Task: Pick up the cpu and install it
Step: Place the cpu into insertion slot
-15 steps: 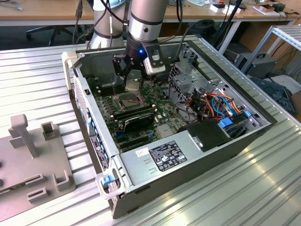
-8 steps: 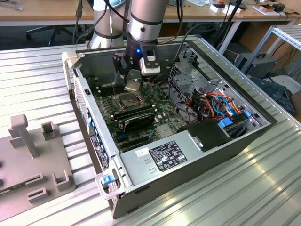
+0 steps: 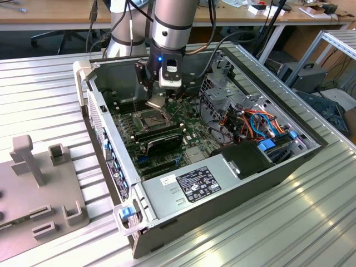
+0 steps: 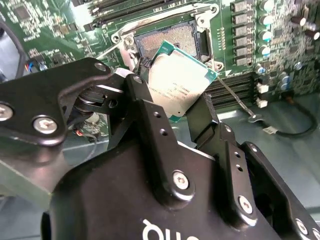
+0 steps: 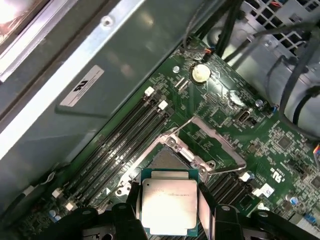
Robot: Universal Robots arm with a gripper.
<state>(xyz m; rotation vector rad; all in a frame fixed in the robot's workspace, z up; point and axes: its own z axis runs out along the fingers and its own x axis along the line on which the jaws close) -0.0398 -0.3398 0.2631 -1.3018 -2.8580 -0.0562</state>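
Note:
My gripper (image 3: 157, 99) hangs inside the open computer case (image 3: 83, 83), shut on the cpu (image 3: 156, 103). The cpu (image 4: 179, 82) is a flat square chip with a silver-grey top and a green rim, pinched on two opposite edges by the black fingers (image 4: 145, 97). It is tilted a little and sits just above the open dark socket (image 4: 167, 40) on the green motherboard (image 4: 45, 30), apart from it. In the first wrist view the cpu (image 5: 167, 202) lies between the fingers (image 5: 205, 200), with the socket (image 5: 165, 160) and its raised metal frame just beyond.
Long memory slots (image 5: 115, 145) run beside the socket, and a coin battery (image 5: 200, 73) sits further off. A grey power supply (image 3: 200, 186) and coloured cables (image 3: 261, 125) fill the case's near and right parts. A grey fixture (image 3: 39, 183) stands at the exterior view's left.

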